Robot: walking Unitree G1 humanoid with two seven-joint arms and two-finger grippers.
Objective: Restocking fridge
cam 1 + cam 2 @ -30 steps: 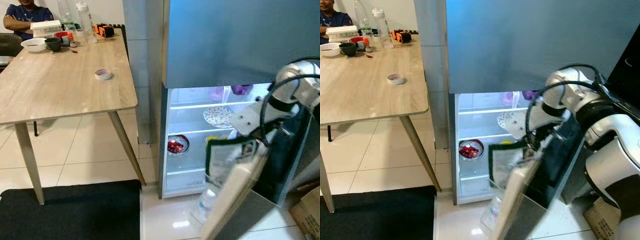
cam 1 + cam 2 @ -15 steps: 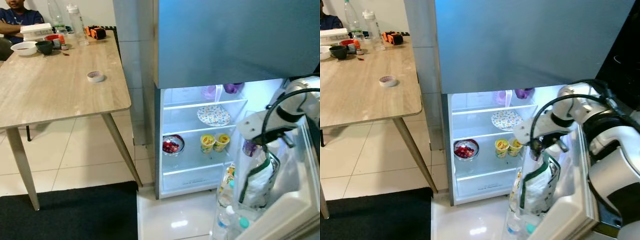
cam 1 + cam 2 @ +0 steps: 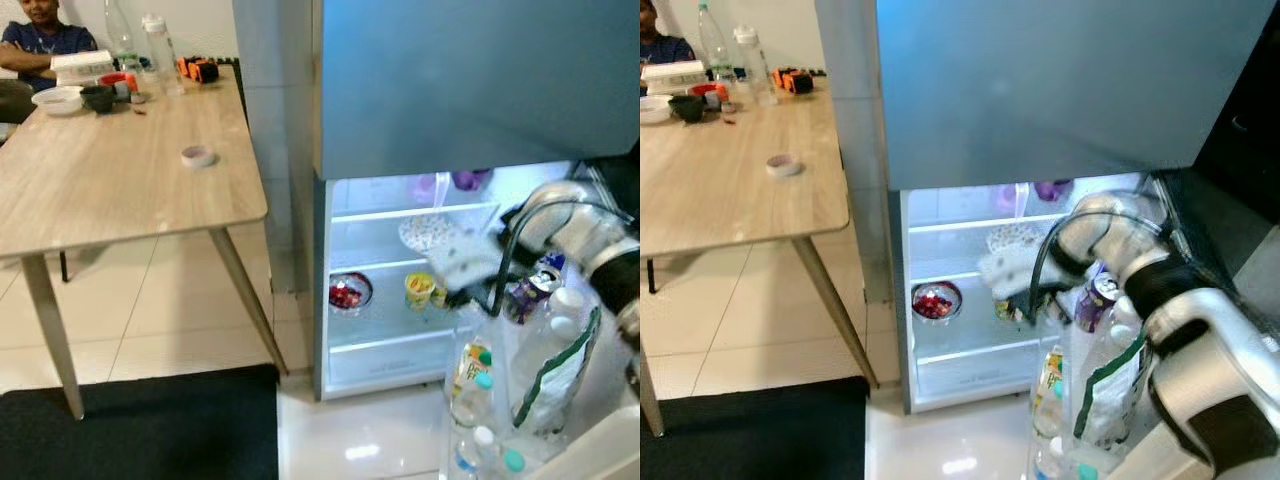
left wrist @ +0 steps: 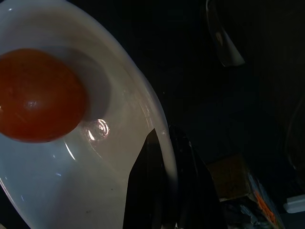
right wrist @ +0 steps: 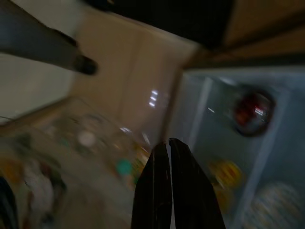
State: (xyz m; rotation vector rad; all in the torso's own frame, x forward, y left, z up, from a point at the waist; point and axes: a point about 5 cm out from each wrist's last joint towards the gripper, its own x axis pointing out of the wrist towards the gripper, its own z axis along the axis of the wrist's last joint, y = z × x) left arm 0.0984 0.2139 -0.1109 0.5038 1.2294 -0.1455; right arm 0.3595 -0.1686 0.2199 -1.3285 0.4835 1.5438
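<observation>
While the left claw (image 4: 164, 157) clamps a plate (image 4: 119, 157) rim, the right claw (image 5: 167, 148), pinched together, hangs before the fridge (image 3: 400, 260).

The wooden worktop (image 3: 120, 185) carries a tape roll (image 3: 197, 155) near its middle and, at the far end, two bottles (image 3: 160, 50), a white bowl (image 3: 58, 99), a dark bowl (image 3: 98, 96) and an orange tool (image 3: 200, 70). In the fridge (image 3: 400, 290), the upper shelf (image 3: 410, 213) holds a patterned plate (image 3: 425, 232); the lower shelf (image 3: 385, 315) holds a bowl of something red (image 3: 349, 292), perhaps berries, and a yellow cup (image 3: 419, 289). The door rack (image 3: 600, 450) holds bottles (image 3: 470, 370) and a bag (image 3: 550, 385).
</observation>
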